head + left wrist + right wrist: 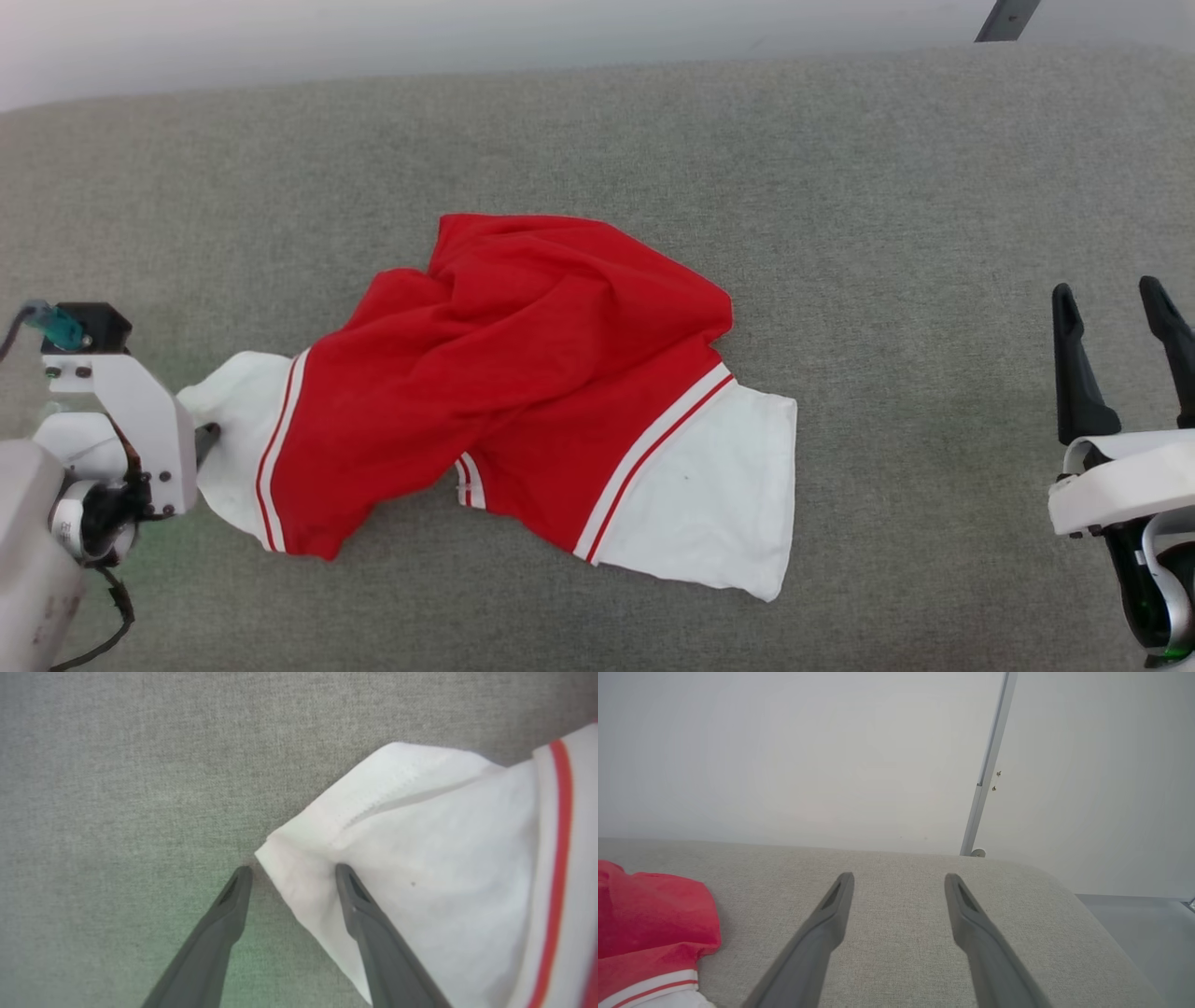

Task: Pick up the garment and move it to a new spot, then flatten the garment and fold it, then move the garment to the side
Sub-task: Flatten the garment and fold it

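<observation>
Left gripper (293,875): jaws wide, straddling the corner of the white sleeve (420,835), with one finger over the fabric and one over the grey cushion (117,788). This placement suits a pinch at the hem. The garment (523,373) lies crumpled mid-cushion. Right gripper (1111,308): jaws wide, empty, parked well apart from the garment

Three cameras over one grey cushion (840,168)
My head camera looks steeply down from well above, taking in the whole garment (523,373); my left wrist camera faces down along my left gripper (292,870), very near the cushion, sharing the white sleeve (420,858); my right wrist camera looks low across the cushion to the wall (784,765), sharing the garment's red edge.
</observation>
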You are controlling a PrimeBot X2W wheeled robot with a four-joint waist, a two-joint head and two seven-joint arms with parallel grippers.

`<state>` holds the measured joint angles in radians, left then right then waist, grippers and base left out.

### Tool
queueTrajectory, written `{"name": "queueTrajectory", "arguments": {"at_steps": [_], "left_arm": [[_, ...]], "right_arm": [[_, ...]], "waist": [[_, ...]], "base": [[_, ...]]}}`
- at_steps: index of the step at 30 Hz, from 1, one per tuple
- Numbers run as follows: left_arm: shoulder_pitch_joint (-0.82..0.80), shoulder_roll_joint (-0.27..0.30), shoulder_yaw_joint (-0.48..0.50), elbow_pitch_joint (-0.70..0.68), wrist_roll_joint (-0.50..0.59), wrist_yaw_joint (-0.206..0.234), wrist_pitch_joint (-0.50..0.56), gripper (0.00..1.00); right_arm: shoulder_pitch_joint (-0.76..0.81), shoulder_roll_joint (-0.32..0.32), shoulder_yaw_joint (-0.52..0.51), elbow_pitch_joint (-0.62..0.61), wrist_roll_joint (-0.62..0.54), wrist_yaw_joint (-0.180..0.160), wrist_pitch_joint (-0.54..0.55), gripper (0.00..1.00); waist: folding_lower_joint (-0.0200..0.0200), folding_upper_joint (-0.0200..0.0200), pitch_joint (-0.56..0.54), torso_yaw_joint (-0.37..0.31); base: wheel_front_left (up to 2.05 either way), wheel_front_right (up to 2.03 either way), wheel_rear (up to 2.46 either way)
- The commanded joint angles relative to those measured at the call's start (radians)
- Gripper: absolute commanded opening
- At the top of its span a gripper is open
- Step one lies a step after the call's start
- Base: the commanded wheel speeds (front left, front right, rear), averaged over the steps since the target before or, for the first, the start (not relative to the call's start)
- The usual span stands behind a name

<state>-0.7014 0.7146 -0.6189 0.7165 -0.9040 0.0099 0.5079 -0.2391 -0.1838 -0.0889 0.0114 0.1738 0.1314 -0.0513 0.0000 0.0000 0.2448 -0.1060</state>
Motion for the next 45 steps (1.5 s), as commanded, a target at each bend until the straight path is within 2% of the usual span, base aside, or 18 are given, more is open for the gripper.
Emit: {"name": "queueTrajectory", "arguments": {"at_steps": [1, 8, 21, 29, 36, 37, 38, 40, 45], "left_arm": [[0.007, -0.010, -0.007, 0.011, -0.005, -0.003, 0.008, 0.00], [0.001, -0.024, 0.018, 0.039, -0.045, -0.005, 0.016, 0.00], [-0.033, -0.045, -0.006, 0.031, -0.028, -0.017, 0.019, 0.00], [-0.051, -0.060, -0.014, 0.028, -0.025, -0.025, 0.008, 0.00], [-0.067, -0.073, -0.014, 0.039, -0.026, -0.031, -0.009, 0.00], [-0.068, -0.074, -0.014, 0.042, -0.027, -0.031, -0.010, 0.00], [-0.070, -0.076, -0.012, 0.046, -0.029, -0.033, -0.013, 0.00], [-0.073, -0.078, -0.012, 0.054, -0.030, -0.038, -0.019, 0.00], [-0.093, -0.062, -0.004, 0.063, -0.033, -0.049, -0.027, 0.00]], "right_arm": [[0.001, -0.003, 0.005, -0.004, 0.003, -0.002, 0.002, 1.00], [0.011, -0.005, 0.057, -0.003, 0.067, -0.002, 0.074, 1.00], [0.032, -0.064, 0.315, -0.032, 0.300, -0.002, 0.458, 1.00], [0.019, -0.055, 0.347, -0.020, 0.294, -0.002, 0.618, 1.00], [-0.017, -0.021, 0.375, 0.069, 0.255, -0.002, 0.683, 1.00], [-0.024, -0.020, 0.387, 0.087, 0.251, -0.002, 0.689, 0.44], [-0.026, -0.010, 0.391, 0.103, 0.264, -0.002, 0.689, 0.00], [-0.042, -0.019, 0.405, 0.127, 0.252, -0.001, 0.677, 0.00], [-0.100, -0.031, 0.346, 0.138, 0.277, -0.002, 0.643, 0.00]], "waist": [[0.0000, 0.0000, 0.001, 0.000], [0.0000, 0.0000, 0.012, 0.006], [0.0000, 0.0000, 0.039, 0.040], [0.0000, 0.0000, 0.053, 0.064], [0.0000, 0.0000, 0.066, 0.079], [0.0000, 0.0000, 0.067, 0.081], [0.0000, 0.0000, 0.068, 0.082], [0.0000, 0.0000, 0.067, 0.086], [0.0000, 0.0000, 0.057, 0.090]], "base": [[0.00, 0.00, 0.00], [0.00, 0.00, 0.00], [0.00, 0.00, 0.00], [0.00, 0.00, 0.00], [0.00, 0.00, 0.00], [0.00, 0.00, 0.00], [0.00, 0.00, 0.00], [0.00, 0.00, 0.00], [0.00, 0.00, 0.00]]}}
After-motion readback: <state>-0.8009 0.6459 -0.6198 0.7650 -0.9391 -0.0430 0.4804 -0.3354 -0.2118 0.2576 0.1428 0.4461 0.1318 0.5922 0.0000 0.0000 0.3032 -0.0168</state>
